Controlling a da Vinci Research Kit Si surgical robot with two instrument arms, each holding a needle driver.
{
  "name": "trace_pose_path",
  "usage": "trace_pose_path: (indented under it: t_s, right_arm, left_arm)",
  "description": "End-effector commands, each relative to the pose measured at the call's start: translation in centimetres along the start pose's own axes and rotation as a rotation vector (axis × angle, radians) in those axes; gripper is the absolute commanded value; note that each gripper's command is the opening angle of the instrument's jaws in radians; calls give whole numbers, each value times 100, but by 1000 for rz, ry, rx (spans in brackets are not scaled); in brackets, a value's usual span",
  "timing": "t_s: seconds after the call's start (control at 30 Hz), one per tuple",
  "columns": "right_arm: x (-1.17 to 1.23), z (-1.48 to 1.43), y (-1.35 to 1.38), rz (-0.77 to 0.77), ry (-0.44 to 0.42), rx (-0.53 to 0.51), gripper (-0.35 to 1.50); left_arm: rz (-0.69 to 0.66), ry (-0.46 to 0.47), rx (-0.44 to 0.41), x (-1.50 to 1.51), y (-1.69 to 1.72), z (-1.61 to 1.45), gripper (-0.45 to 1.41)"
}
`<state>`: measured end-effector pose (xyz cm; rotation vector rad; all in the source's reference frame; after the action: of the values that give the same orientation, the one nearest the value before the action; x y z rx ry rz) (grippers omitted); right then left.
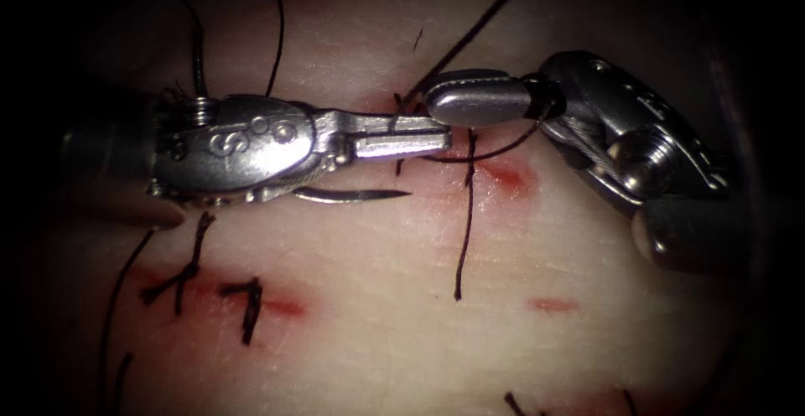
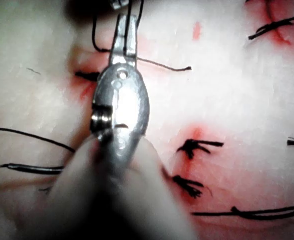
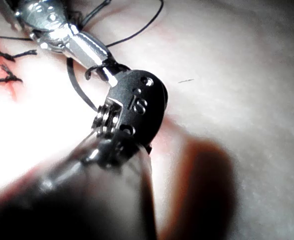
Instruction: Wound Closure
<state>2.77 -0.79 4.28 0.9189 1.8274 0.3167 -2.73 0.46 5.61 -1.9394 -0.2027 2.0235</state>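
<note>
Steel needle, thin, stiff and slick, lies free on the tissue under my left gripper, which is clamped on limp thread beside my closed right gripper; I'd grasp the needle mid-curve.

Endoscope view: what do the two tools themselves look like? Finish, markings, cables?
Both are bare polished metal. The left tool has a rounded clevis with round pins and a curled stamped mark, slim flat-sided jaws, and a dark shaft behind. The right tool has broad, rounded jaws, a braided drive cable over a wrist pulley, a round pin head, and a dark shaft. Its housing bears stamped digits.
</note>
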Motion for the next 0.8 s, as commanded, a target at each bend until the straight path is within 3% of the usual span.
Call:
trace_pose_path:
  t_s: [0.03, 0.27, 0.33, 0.37, 0.43, 0.47, 0.53, 0.67, 0.8]
  right_arm:
    - [-2, 4, 3, -4, -37, 31, -35]
    - [-2, 4, -6, -29, -142, 118, -35]
    - [-4, 9, -8, -49, -243, 161, -35]
    - [-4, 9, -8, -49, -243, 161, -35]
    - [-6, 16, -7, -81, -357, 189, -33]
    - [-6, 16, -7, -81, -357, 189, -33]
    - [-11, 27, -5, -114, -487, 222, -6]
    - [-14, 31, -4, -127, -550, 250, 5]
    - [-23, 32, -5, -158, -660, 250, 46]
  left_arm:
    - [-3, 2, 0, -9, -4, 5, -45]
    - [-17, 1, 4, -24, -15, 6, -45]
    - [-16, 0, 7, -30, -19, 8, -45]
    - [-16, 0, 7, -30, -19, 8, -45]
    - [-12, -1, 7, -34, -20, 8, -45]
    - [-12, -1, 7, -34, -20, 8, -45]
    - [-11, -2, 11, -34, -16, 9, -45]
    - [-11, -4, 14, -33, -10, 9, -45]
    - [-13, -1, 16, -34, 5, 11, -45]
